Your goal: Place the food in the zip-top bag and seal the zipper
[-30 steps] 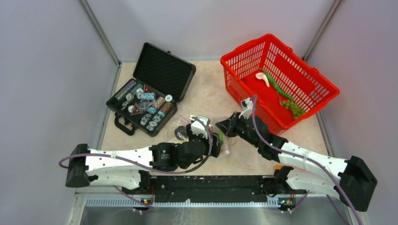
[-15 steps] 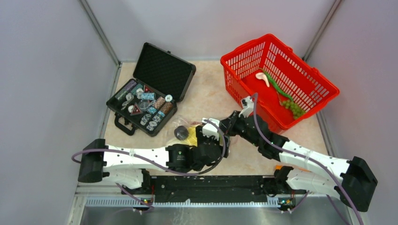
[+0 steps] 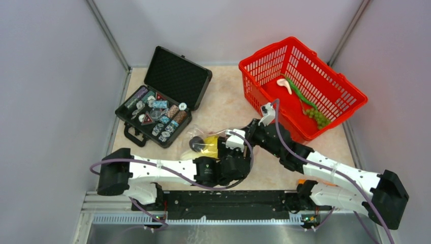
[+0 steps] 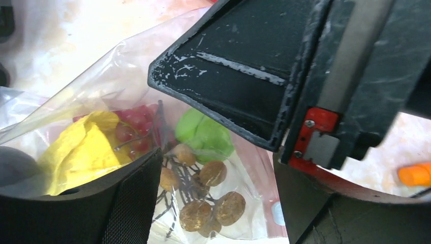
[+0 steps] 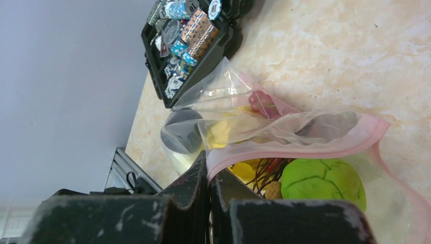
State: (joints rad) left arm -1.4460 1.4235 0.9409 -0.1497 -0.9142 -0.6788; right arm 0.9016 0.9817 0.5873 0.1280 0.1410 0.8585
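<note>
Shift: your left arm has slid rightward along the lower middle of the overhead view. That has uncovered the yellow end of the bag and brought its gripper right up beside the right one.
Left gripper (image 4: 216,170): fingers spread wide and gripping nothing. The bag shows through the gap, low in the wrist view.
Right gripper (image 5: 209,170): fingers closed on the near end of the zipper (image 5: 325,145), bottom centre of its wrist view.
Zipper axis: from that pinch the pink strip runs toward the right edge of the frame, then turns down at the corner. The two lips look parted, so treat it as unsealed.
Nearer arm: your left. I judge it should straddle the strip just beside the pinch and run along it, away from the right fingers.
Zip-top bag (image 3: 203,145): at the centre of the overhead view, just left of both grippers and below the black case (image 3: 162,96).
Food inside: yellow leafy bunch (image 4: 81,147), red grapes (image 4: 133,129), round green cabbage-like vegetable (image 4: 206,134) and brown bits (image 4: 213,198).
Far: green grapes (image 3: 319,118) lie in the red basket (image 3: 350,89) at upper right, well apart from the bag.
</note>
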